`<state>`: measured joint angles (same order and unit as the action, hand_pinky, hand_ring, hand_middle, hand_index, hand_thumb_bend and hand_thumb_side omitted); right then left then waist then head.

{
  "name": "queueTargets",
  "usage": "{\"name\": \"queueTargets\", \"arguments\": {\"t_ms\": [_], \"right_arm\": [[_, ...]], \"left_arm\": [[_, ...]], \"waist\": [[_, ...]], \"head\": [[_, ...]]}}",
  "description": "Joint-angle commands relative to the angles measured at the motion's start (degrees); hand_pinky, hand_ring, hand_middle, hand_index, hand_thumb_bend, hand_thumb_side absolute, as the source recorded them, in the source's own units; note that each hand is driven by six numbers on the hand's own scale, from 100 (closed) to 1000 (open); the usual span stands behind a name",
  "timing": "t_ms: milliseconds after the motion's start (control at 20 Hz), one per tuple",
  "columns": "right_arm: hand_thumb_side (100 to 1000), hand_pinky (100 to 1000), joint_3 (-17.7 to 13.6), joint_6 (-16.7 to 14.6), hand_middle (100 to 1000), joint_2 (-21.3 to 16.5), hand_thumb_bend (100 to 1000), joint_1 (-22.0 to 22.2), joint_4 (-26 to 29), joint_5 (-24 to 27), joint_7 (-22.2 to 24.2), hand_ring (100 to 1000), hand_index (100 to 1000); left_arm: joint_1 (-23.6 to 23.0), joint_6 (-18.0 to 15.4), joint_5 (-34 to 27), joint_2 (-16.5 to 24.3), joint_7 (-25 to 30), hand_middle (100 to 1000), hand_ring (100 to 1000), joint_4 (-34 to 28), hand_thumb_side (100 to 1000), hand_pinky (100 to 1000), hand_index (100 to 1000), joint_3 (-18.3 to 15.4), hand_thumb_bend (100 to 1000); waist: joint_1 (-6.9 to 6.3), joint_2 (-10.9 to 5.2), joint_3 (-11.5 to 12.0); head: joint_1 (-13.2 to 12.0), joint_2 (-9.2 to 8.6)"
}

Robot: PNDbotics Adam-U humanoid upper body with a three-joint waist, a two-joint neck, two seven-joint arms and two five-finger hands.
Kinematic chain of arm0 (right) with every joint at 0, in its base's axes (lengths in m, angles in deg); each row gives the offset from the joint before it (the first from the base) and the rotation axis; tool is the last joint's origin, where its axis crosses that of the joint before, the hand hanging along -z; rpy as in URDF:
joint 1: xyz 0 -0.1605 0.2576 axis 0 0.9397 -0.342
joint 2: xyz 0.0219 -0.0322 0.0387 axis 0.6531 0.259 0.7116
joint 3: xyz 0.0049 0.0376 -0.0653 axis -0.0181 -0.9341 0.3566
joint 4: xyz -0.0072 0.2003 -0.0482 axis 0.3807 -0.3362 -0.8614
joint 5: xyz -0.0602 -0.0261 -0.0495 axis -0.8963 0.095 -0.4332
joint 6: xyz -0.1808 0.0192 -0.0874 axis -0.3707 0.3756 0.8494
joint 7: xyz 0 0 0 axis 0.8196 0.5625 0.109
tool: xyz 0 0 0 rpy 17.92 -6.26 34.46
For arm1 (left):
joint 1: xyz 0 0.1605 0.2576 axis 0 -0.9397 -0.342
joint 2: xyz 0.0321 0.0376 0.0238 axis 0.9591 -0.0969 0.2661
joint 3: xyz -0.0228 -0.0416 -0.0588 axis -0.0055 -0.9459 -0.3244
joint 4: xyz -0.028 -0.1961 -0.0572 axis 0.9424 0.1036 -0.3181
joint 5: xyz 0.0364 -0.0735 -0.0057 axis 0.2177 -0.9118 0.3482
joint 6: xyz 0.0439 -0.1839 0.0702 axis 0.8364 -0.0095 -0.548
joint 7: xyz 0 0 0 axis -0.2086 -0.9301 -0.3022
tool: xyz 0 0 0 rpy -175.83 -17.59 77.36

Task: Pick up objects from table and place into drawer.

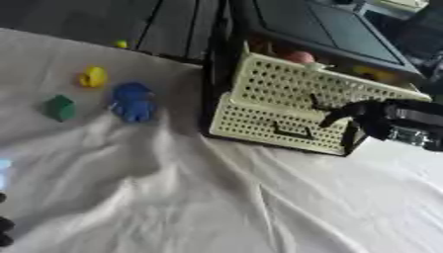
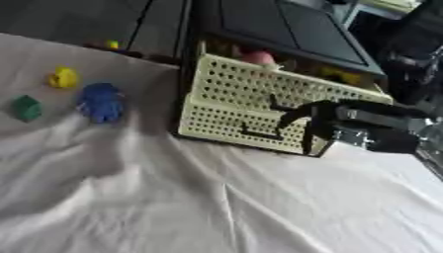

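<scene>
At the right of the frame, the right robot hand [image 2: 316, 121] reaches to the cream perforated drawer [image 1: 294, 89] front, fingers curled near its handle; whether they grip it I cannot tell. The upper drawer stands open with a pink object [image 1: 298, 57] inside. At upper left on the white-clothed desk [image 1: 173, 197] lie 3 toys: yellow [image 1: 93, 77], blue [image 1: 132, 102], green [image 1: 59, 107]. Dark fingertips of the left robot hand [image 1: 4, 232] show at the lower left edge.

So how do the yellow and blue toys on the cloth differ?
The yellow toy is smaller and rounder; the blue toy is larger, with limb-like lobes. The yellow one lies farther from the robot, the blue one nearer the drawer unit. Both rest untouched on the white cloth.
</scene>
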<state>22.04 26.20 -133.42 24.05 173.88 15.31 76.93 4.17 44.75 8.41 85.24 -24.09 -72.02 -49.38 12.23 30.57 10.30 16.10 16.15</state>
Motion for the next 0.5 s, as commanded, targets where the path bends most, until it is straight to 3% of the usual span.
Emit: {"name": "queueTargets", "arguments": {"t_ms": [50,500], "right_arm": [[1000,667,-1.47,-0.52,862,-2.15,100,-0.46,-0.24,0.5,-0.5,567,956],[1000,660,-2.53,-2.27,832,-2.45,100,-0.48,-0.38,0.64,-3.89,563,942]], "left_arm": [[-0.05,-0.02,0.37,0.02,0.33,676,581,-1.01,1000,526,861,0.18,258],[-0.18,0.21,0.77,-0.04,0.62,677,581,-1.01,1000,526,861,0.35,259]], "waist": [[-0.25,-0.98,0.07],[0.11,-0.28,0.14]], "head": [[0.21,-1.35],[0.63,-2.16]]}}
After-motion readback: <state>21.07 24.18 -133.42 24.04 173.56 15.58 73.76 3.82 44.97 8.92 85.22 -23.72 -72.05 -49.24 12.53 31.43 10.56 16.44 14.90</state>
